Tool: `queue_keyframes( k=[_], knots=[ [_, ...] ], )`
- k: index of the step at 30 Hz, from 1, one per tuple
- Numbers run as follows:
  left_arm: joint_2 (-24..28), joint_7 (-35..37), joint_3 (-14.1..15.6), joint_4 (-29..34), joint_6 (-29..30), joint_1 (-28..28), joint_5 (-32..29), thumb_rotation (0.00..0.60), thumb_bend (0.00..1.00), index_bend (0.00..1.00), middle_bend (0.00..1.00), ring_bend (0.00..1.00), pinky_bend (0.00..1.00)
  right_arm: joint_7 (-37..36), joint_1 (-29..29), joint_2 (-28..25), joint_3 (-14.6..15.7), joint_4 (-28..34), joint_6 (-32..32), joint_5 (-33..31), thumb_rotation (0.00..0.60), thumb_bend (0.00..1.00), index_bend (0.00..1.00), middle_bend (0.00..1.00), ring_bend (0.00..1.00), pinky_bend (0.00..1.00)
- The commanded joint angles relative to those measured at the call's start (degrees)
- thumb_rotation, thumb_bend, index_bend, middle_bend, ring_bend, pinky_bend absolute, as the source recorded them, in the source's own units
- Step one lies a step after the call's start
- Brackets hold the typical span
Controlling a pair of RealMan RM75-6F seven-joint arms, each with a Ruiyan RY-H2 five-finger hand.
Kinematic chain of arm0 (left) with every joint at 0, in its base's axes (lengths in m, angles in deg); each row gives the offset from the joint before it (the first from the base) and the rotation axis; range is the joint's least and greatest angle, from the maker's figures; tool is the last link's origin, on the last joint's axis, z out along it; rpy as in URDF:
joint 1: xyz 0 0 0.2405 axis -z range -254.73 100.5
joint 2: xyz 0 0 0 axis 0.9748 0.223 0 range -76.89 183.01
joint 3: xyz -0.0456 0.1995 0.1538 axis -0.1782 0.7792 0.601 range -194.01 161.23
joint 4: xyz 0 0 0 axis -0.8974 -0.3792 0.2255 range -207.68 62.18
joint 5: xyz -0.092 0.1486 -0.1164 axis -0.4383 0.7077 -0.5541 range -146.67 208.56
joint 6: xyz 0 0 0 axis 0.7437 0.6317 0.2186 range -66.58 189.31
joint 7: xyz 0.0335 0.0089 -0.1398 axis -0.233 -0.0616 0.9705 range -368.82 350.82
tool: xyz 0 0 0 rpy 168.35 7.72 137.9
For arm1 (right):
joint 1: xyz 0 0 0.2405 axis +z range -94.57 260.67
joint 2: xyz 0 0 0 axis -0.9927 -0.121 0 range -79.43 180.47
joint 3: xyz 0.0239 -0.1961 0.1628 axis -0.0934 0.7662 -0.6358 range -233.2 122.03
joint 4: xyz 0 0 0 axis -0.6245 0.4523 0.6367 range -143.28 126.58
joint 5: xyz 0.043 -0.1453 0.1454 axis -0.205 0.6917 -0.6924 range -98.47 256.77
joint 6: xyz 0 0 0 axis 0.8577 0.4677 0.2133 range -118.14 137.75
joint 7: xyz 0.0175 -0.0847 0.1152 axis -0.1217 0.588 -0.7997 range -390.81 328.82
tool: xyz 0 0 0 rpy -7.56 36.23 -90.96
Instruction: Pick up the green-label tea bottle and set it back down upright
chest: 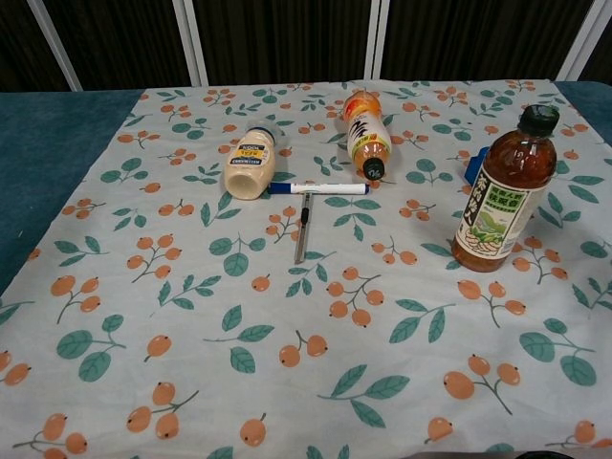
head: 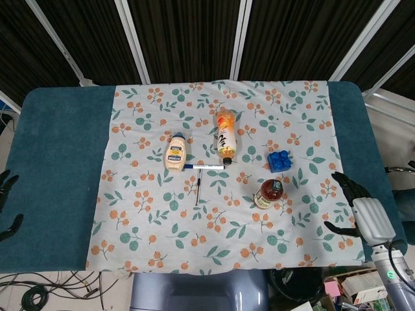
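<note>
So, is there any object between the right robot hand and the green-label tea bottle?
Nothing visible. The right robot hand is open near the table edge; only bare cloth separates it from the upright tea bottle.
</note>
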Motion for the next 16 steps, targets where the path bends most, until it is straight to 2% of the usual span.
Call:
queue_keyframes(
  k=[1,7,16],
  knots=[
    [0.0,0.0,0.0,0.0,0.2,0.0,0.0,0.600,0.37,0.07,0.00,0.00,0.07,14.0,-4.9,-0.9,1.6,2.3,6.3,-1.3,0.600,0.08,0.00,0.04,0.11,0.15],
    [-0.1,0.1,0.0,-0.2,0.4,-0.1,0.2,0.600,0.37,0.07,0.00,0.00,0.07,19.8,-8.4,5.6,1.6,-3.4,14.7,2.5,0.600,0.08,0.00,0.04,0.11,0.15],
    [-0.2,-0.2,0.0,-0.5,0.5,-0.2,0.2,0.600,0.37,0.07,0.00,0.00,0.07,18.8,-10.6,8.5,1.8,-6.6,18.3,5.1,0.600,0.08,0.00,0.04,0.11,0.15]
  ],
)
